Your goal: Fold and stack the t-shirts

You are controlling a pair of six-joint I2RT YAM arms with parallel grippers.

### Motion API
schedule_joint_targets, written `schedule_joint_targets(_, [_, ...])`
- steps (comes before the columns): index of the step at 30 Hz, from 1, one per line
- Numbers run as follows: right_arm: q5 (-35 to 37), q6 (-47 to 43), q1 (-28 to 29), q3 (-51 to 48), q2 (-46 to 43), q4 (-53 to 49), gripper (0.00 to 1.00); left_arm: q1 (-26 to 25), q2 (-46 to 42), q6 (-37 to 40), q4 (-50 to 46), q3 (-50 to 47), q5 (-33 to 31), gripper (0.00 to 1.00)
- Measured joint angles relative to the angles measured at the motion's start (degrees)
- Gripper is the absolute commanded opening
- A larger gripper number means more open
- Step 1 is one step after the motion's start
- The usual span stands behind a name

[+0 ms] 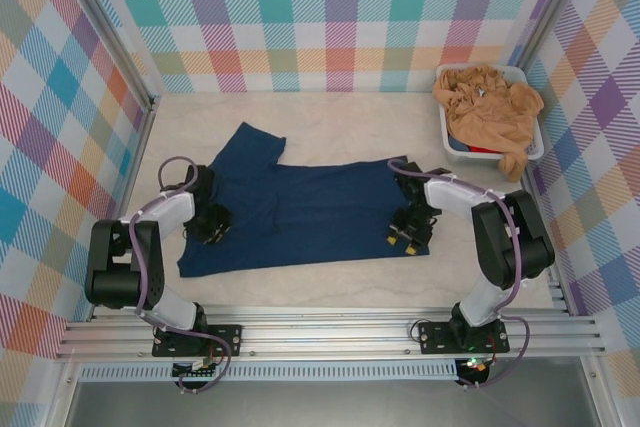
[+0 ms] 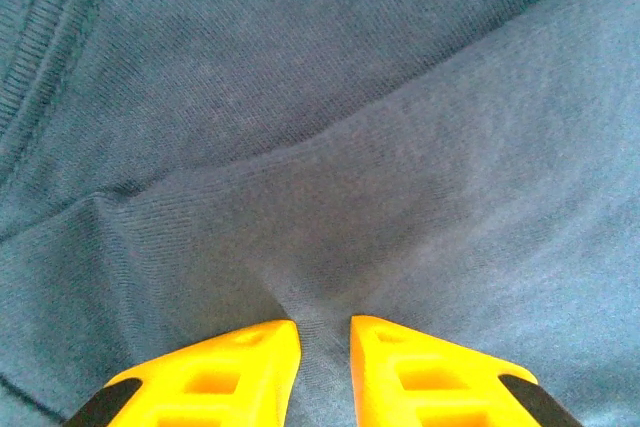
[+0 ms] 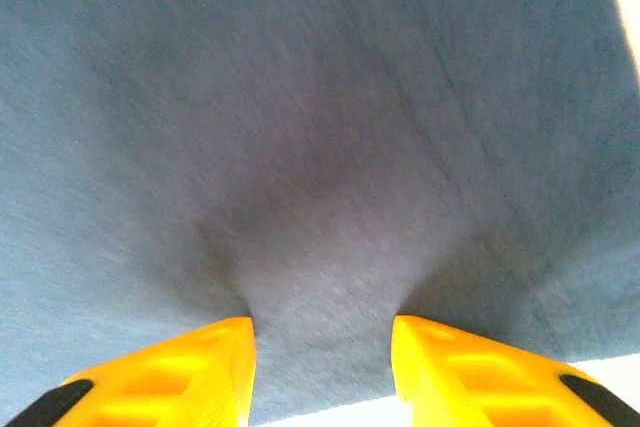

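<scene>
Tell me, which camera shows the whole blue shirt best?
The top external view. There the navy t-shirt lies spread out, with nearly its whole outline visible, one sleeve included. The left wrist and right wrist views each give a close-up patch of its blue cloth, with creases.

The bench (image 1: 330, 132) is a pale, kinda marbled-looking surface. Lying straight on it is one navy t-shirt (image 1: 300, 212), spread mostly flat across the middle and the near half. One sleeve sticks out toward the far left, and there are a few soft wrinkles in the cloth. A white tub (image 1: 444, 130) sits in the far right corner, well apart from the shirt.
</scene>
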Motion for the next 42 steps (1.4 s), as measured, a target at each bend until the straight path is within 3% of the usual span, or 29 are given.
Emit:
schedule_joint_targets(10, [-0.28,3.26,5.35,-0.68,-0.04,-2.89,0.43,0.61,-0.28,0.9,-2.64,0.42,-3.3,0.25])
schedule_joint_targets(14, [1.49,2.93,5.62,1.42,-1.16,-4.81,0.49,1.05,-0.76,1.14,-5.29,1.22,-4.7,0.29])
schedule_joint_targets(18, [5.29,0.74,4.15,9.03,-5.18,-5.62,0.5,1.25,-2.82,1.99,-9.73,5.2,-6.86,0.38])
schedule_joint_targets(22, [7.96,-3.21,-0.11,14.75,-7.78,-1.79,0.46,1.29,-2.25,4.2,-11.91,16.41,-7.37,0.42])
schedule_joint_targets(25, [10.64,-6.12,-2.91,17.97,-6.45,2.19,0.41,1.29,-0.2,5.55,-8.83,24.22,-5.95,0.45])
schedule_joint_targets(30, [15.02,-9.66,-5.53,26.69,4.44,8.48,0.37,1.29,9.9,8.31,-0.48,35.3,-0.17,0.48])
schedule_joint_targets(34, [15.96,-11.04,-6.82,30.88,12.46,11.37,0.37,1.29,15.72,11.19,7.67,38.91,2.91,0.54])
schedule_joint_targets(35, [16.04,-11.3,-6.88,32.35,14.67,11.61,0.37,1.31,16.09,11.89,11.04,38.53,3.78,0.59])
schedule_joint_targets(38, [16.13,-11.47,-7.3,35.78,19.65,11.98,0.36,1.4,15.85,12.66,24.37,34.91,5.73,0.92])
schedule_joint_targets(40, [16.28,-11.45,-7.41,37.09,21.9,12.02,0.36,1.51,16.7,12.11,28.85,34.84,6.12,0.95])
schedule_joint_targets(42, [16.28,-11.41,-7.61,37.94,23.32,11.67,0.35,1.68,18.86,11.63,29.35,37.97,6.71,0.92])
